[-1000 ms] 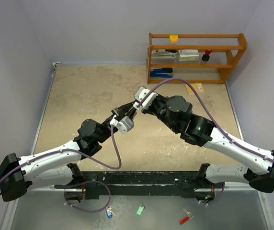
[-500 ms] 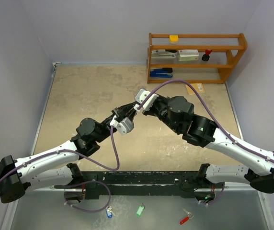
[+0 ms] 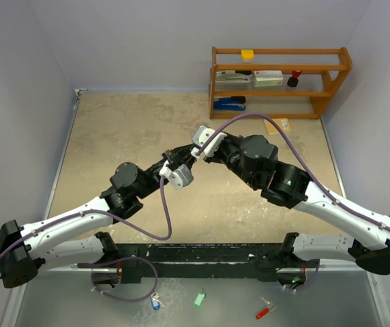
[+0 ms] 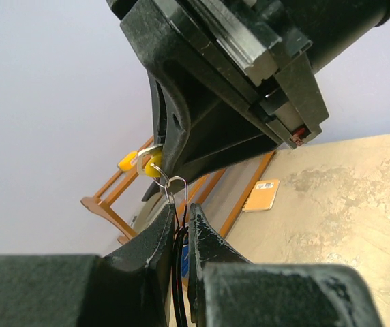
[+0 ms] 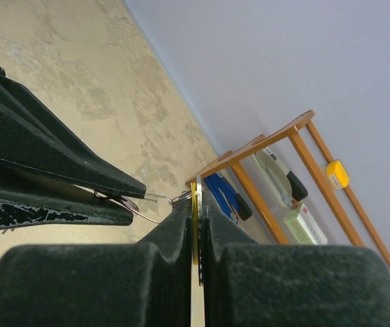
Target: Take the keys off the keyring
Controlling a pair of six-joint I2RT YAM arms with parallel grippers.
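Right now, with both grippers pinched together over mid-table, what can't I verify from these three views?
- Left wrist view: only the top loop of the keyring shows. The left gripper fingers hide the rest, so what else hangs on it is unknown.
- Right wrist view: the yellow-headed key sits edge-on in the right gripper, its blade hidden.
- Top view: keyring and key are too small and are covered by both grippers.

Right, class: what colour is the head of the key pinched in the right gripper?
Yellow; the key head shows best in the left wrist view.
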